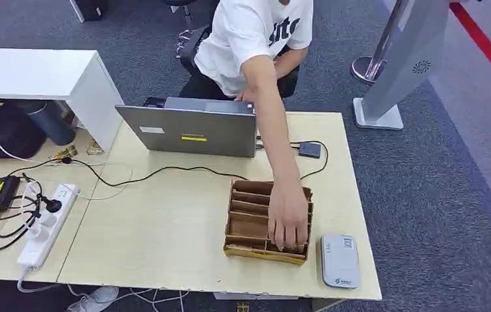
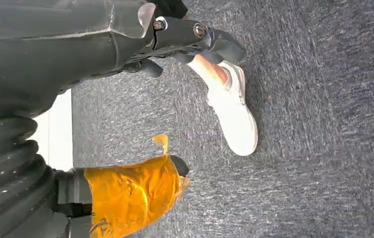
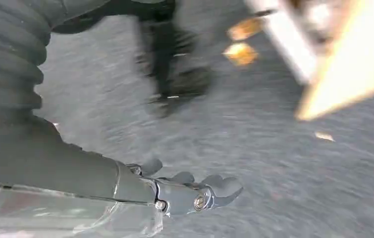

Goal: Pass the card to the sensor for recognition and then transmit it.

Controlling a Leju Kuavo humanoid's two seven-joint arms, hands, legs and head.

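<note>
Card location: not made out; presumably inside slotted brown cardboard organiser box (image 1: 265, 221) on pale wooden tabletop (image 1: 164, 227), where a person's hand (image 1: 288, 218) reached in.
Sensor: flat grey rounded-rectangle reader (image 1: 339, 260), smooth plastic, just beside the box.
Left hand (image 2: 175, 42): hung over grey carpet, dark fingers loosely apart, held nothing.
Right hand (image 3: 194, 191): likewise released, blurred view.
Step in hand: wait for person's hand to clear; then reach for card edge, pinch lightly, keep flat over reader.
</note>
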